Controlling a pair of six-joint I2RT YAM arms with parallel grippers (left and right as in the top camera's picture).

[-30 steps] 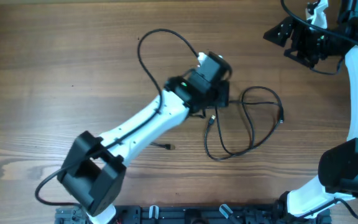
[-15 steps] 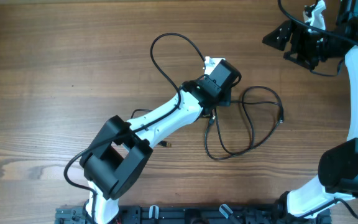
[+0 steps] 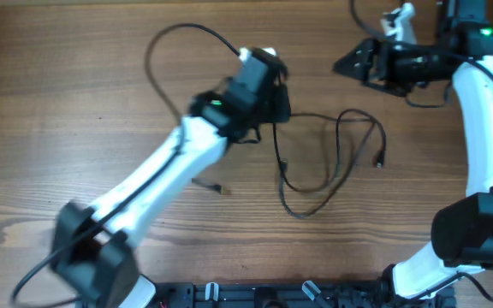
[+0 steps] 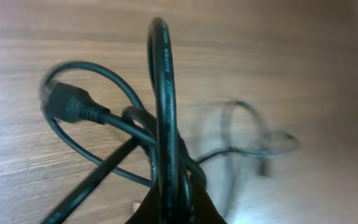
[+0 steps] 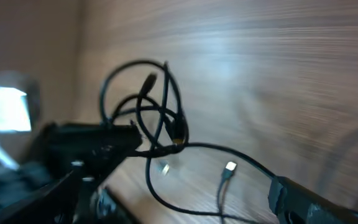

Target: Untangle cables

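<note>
Cables (image 4: 160,93) pinched in the closed-down left tool (image 3: 274,101), loops bunched at its tips, the rest trailed over the wooden surface (image 3: 75,103), right tool (image 3: 349,64) kept apart, spread not discernible.

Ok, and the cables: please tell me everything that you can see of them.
The cables are thin, black, flexible cords, rubbery-looking, tangled. One bunch runs into the left gripper, which seems to grip it; there the left wrist view shows crossed loops, a moulded plug and pale print on one cord. From it loose strands lie in loops on the wooden table, ending in a small connector. A second connector lies apart, beside the left arm.
</note>
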